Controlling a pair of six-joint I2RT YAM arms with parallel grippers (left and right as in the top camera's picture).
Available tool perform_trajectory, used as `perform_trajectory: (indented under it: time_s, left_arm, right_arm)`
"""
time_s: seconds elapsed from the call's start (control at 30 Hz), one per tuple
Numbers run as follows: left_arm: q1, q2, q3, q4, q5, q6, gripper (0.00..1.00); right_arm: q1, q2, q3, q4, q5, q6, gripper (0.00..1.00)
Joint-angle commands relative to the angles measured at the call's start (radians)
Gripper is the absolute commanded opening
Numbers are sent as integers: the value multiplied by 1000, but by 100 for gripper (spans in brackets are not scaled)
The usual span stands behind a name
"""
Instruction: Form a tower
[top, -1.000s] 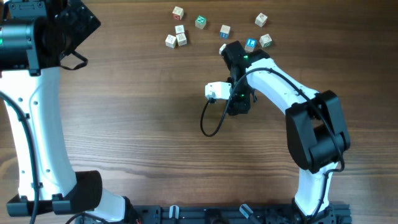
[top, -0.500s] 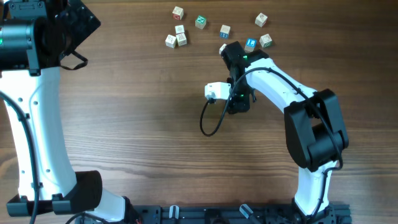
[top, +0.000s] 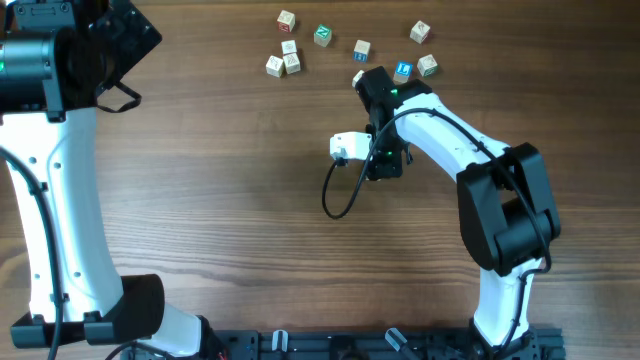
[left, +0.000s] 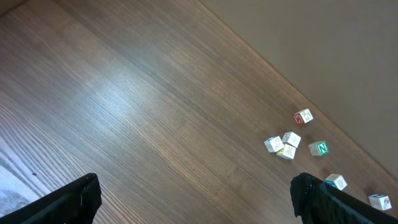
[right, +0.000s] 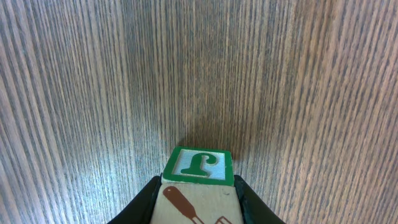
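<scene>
Closing in over the last second, our right hand (right: 198, 190) now pinches a green-lettered cube (right: 199, 165) standing on the desk (right: 93, 93) between its fingers, so we judge the first piece is secured, though we see no tower yet.

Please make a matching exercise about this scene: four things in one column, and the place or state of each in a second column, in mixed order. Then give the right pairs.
Things
1. J cube
2. green N cube
3. blue cube
4. left gripper

Place or state
A. open, holding nothing
B. loose, close beside the right arm
C. between the fingers of the right gripper
D. loose, just right of the three clustered pale cubes

Pairs: 1-C, 2-D, 3-B, 4-A
</scene>
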Motion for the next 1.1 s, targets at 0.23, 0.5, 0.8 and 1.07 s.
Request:
perform_trajectory:
  time_s: [0.23,0.5,0.8,1.07]
  left_arm:
    - [5,-18,10,0,-17,-14,100]
    - [5,-18,10,0,-17,-14,100]
    - [5,-18,10,0,-17,-14,100]
    - [5,-18,10,0,-17,-14,100]
  right_arm:
    - [-1,44,-6,-5,19,3,48]
    - [-1,31,-5,-2,19,3,65]
    - [0,3,-5,-5,33,3,73]
    - [-1,3,24,-14,40,0,84]
